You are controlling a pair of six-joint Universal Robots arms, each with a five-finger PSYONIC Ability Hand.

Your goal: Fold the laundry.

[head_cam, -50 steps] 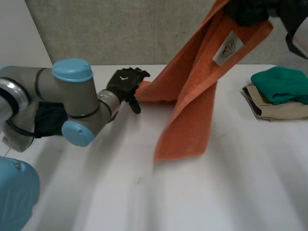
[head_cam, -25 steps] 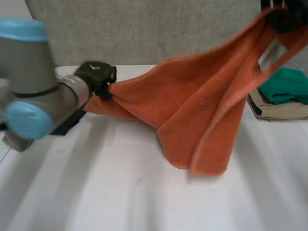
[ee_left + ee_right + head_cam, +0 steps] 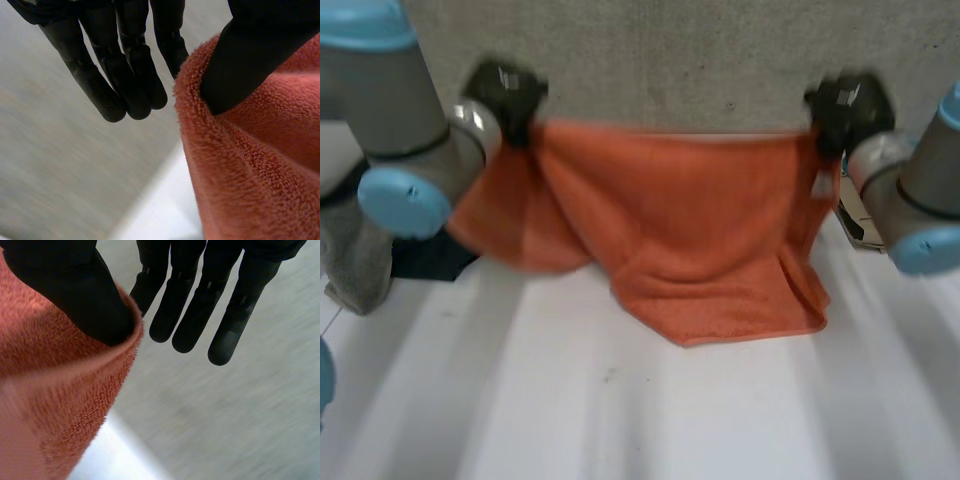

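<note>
Orange towel (image 3: 700, 230) hung spread mid-frame, top corners pinched by left robot hand (image 3: 505, 95) upper left, right robot hand (image 3: 848, 108) upper right.

Towel (image 3: 700, 230) with lower edge on table (image 3: 620, 420)

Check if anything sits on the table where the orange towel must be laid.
Nothing visible does. The left hand and right hand hold the orange towel by its top corners, and the table in front of it is bare; a dark cloth lies by the left arm.
</note>
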